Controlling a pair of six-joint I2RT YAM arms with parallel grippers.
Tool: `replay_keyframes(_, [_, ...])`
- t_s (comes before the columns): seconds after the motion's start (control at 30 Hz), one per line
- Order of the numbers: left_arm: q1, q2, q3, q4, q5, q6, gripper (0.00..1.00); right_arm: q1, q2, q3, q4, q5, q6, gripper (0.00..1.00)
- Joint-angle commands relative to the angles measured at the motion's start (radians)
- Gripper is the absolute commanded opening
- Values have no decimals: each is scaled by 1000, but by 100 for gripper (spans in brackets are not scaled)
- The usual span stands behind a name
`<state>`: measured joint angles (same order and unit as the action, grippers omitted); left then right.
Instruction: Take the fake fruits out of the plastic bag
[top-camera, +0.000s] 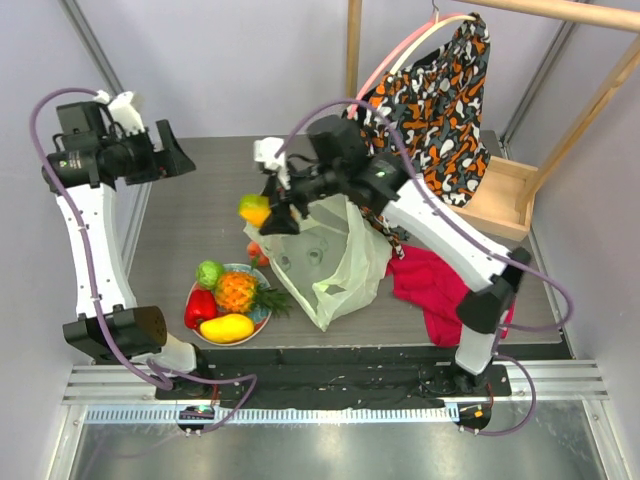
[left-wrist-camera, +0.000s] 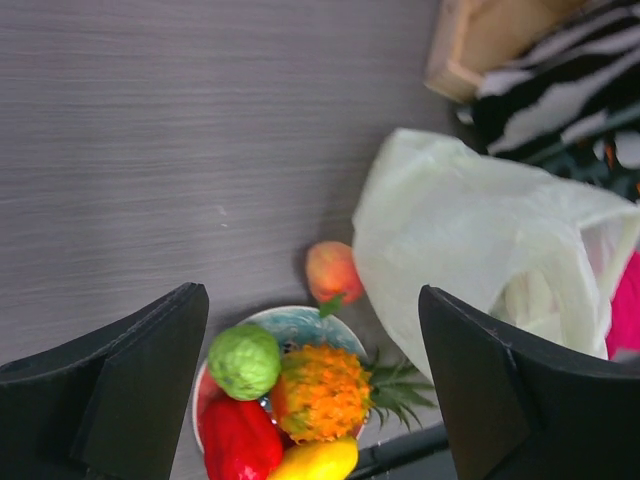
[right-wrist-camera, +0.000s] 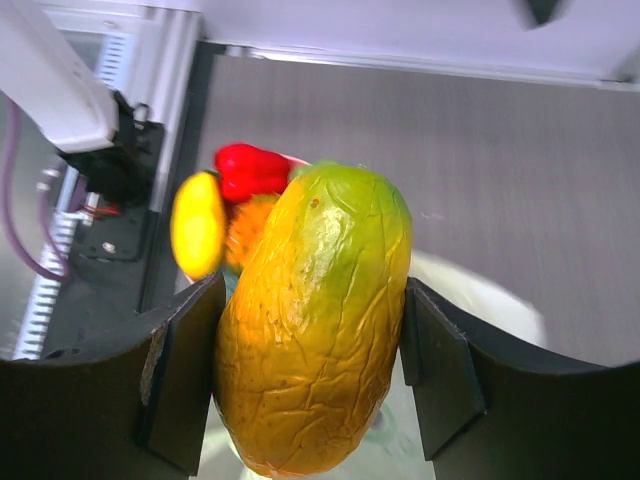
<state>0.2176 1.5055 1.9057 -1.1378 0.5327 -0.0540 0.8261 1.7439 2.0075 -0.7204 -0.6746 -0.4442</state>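
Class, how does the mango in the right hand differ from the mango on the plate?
The held mango is gripped by the right hand in the air; the plate mango lies on the plate. The held mango is green fading to orange; the plate mango is yellow-orange. Both are outside the bag.

Mango (right-wrist-camera: 315, 320): glossy plastic, skin finely wrinkled. My right fingers (right-wrist-camera: 440, 380): matt black, smooth. On the plate (left-wrist-camera: 300, 322), pineapple (left-wrist-camera: 320, 392) rough and knobbly, red piece (left-wrist-camera: 238, 440) shiny and smooth. Right of the plate, plastic bag (left-wrist-camera: 480, 260) thin, translucent, crinkled. Table (left-wrist-camera: 150, 150) under the plate: matt grey, streaked grain.
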Motion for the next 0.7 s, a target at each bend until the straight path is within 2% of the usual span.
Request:
replay_keyframes(0.0, [75, -16, 102, 53, -80, -84, 92, 83, 185, 121, 55, -109, 110, 45])
replay_keyframes(0.07, [95, -18, 116, 62, -85, -93, 93, 100, 232, 161, 82, -123, 191, 45])
replay_keyframes(0.2, [109, -47, 115, 82, -77, -95, 93, 146, 290, 163, 124, -123, 217, 45])
replay_keyframes(0.33, [108, -82, 49, 111, -56, -104, 93, 168, 368, 165, 182, -73, 308, 45])
replay_keyframes(0.43, [109, -94, 21, 116, -25, -115, 93, 165, 406, 140, 208, 50, 305, 44])
replay_keyframes(0.67, [108, -84, 9, 118, 33, -139, 93, 116, 511, 166, 200, 110, 246, 48])
